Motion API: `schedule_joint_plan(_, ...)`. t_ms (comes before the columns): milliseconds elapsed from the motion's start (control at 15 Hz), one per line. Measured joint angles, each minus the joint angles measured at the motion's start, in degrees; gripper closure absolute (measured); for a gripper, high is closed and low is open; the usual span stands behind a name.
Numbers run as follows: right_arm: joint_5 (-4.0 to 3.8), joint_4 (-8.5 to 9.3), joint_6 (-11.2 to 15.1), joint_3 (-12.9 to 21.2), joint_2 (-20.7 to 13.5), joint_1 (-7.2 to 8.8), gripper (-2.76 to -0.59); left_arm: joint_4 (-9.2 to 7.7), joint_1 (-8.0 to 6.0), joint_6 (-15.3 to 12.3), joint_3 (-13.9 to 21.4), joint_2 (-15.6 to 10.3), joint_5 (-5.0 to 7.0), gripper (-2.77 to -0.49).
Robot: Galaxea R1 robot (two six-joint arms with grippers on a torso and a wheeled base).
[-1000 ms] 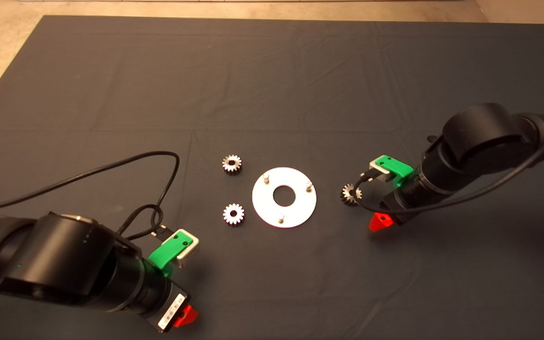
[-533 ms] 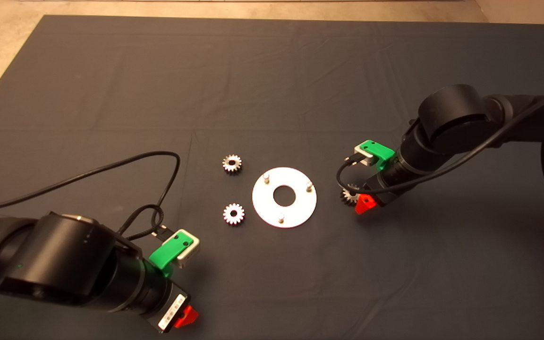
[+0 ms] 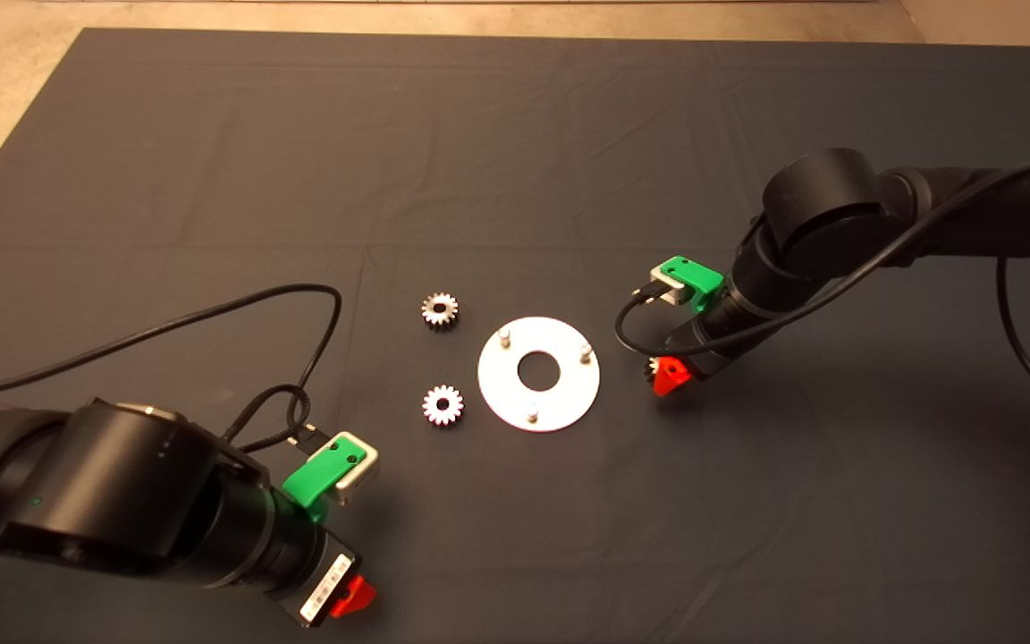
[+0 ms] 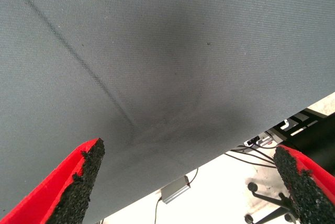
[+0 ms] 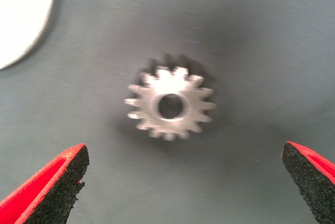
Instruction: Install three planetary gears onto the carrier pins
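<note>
The shiny disc (image 3: pixel 560 402) lies mid-mat with three upright carrier pins (image 3: pixel 504 336), (image 3: pixel 585 351), (image 3: pixel 531 412), all bare. Two planetary gears (image 3: pixel 439 309), (image 3: pixel 443 405) lie flat on the mat left of the disc. The third gear (image 5: pixel 170 103) lies flat right of the disc; in the head view my right arm hides it. My right gripper (image 3: pixel 665 374) (image 5: pixel 183 153) hovers over this gear, open, with its fingers (image 5: pixel 57 182) wide on either side and not touching it. My left gripper (image 3: pixel 347 597) (image 4: pixel 188 150) is open and empty, parked at the mat's front left.
The disc's edge (image 5: pixel 21 14) shows close beside the third gear. A black cable loop (image 3: pixel 287 407) hangs over the mat by the left arm. The mat's front edge (image 4: pixel 251 140) is near the left gripper, with floor and chair wheels beyond.
My right arm has swung left and farther over the third gear, which showed beside the gripper before and is now covered in the head view. The left arm has not moved.
</note>
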Motion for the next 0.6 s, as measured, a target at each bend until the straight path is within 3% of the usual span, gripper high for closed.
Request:
schedule_joint_plan(333, 0.01, 0.36, -0.01, -0.30, 0.22, 0.04, -2.69, -0.59, -0.17, -0.01, 0.02, 0.00, 0.00, -2.33)
schedule_joint_plan(600, -0.04, 0.47, -0.01, -0.30, 0.38, 0.02, -2.69, -1.01, -1.12, -0.01, 0.04, 0.00, 0.00, -2.33)
